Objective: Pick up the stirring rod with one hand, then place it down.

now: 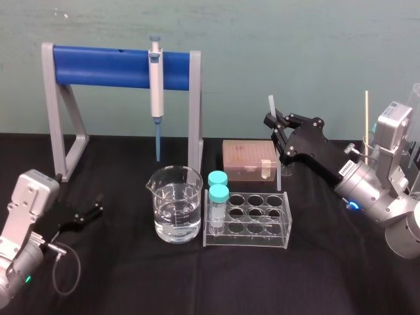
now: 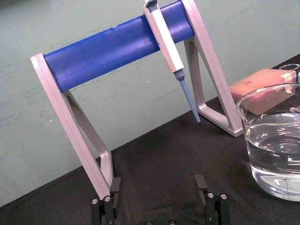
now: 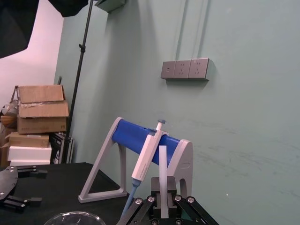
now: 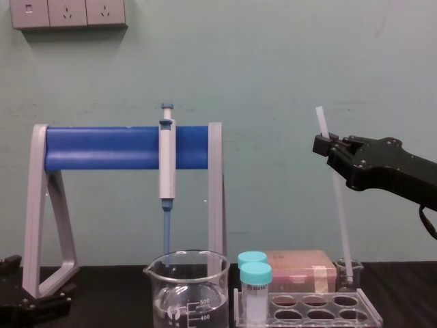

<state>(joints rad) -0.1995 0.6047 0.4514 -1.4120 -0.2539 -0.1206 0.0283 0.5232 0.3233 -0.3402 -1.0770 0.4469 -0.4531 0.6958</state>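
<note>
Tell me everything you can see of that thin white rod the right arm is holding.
The stirring rod is a long, pencil-thin, straight stick, translucent white, like glass or plastic. It stands nearly upright, leaning slightly. The right pincer is shut on it near its top, which pokes out above. Its lower end sits inside a small glass beaker behind the tube rack.

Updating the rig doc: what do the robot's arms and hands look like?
Left hand and right hand: black, angular, two flat fingers each, on silver-grey wrist housings. Left wrist carries a looped grey cable and a green light; the right has a white label and a blue light.
</note>
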